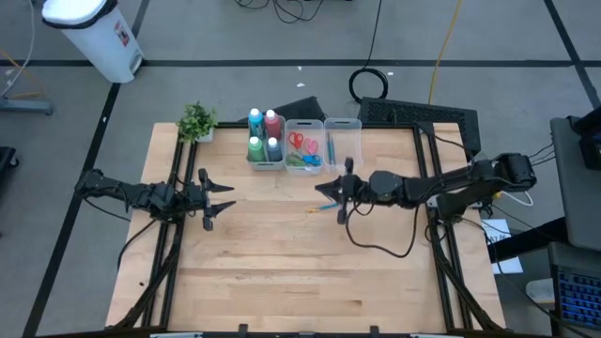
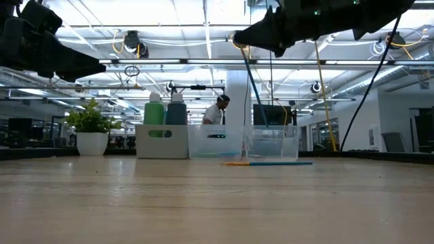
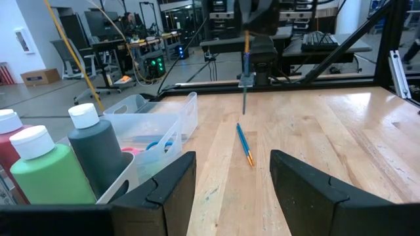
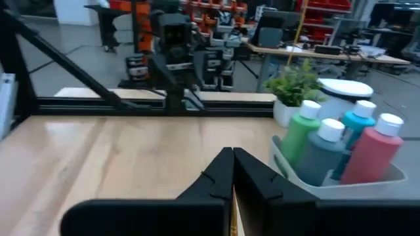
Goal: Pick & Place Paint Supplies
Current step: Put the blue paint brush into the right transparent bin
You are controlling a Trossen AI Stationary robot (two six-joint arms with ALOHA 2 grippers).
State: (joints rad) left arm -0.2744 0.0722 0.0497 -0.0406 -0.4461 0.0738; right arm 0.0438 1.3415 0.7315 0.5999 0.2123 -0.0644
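My right end effector (image 1: 336, 194) grips one brush (image 3: 245, 65) upright near the bins; another brush (image 3: 244, 144) lies on the tabletop (image 1: 282, 253). Left end effector (image 1: 214, 199) waits open.

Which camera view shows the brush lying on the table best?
The left wrist view: the brush lies whole and unobstructed on the wood. The high view shows a tiny streak, the low view a thin edge-on line; the right wrist view misses it.

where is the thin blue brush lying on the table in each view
high view: thin blue brush on the wood below the clear plastic bins.
low view: lying flat before the bins.
left wrist view: mid-table beyond the gripper.
right wrist view: not visible.
Shared landmark: the bins.
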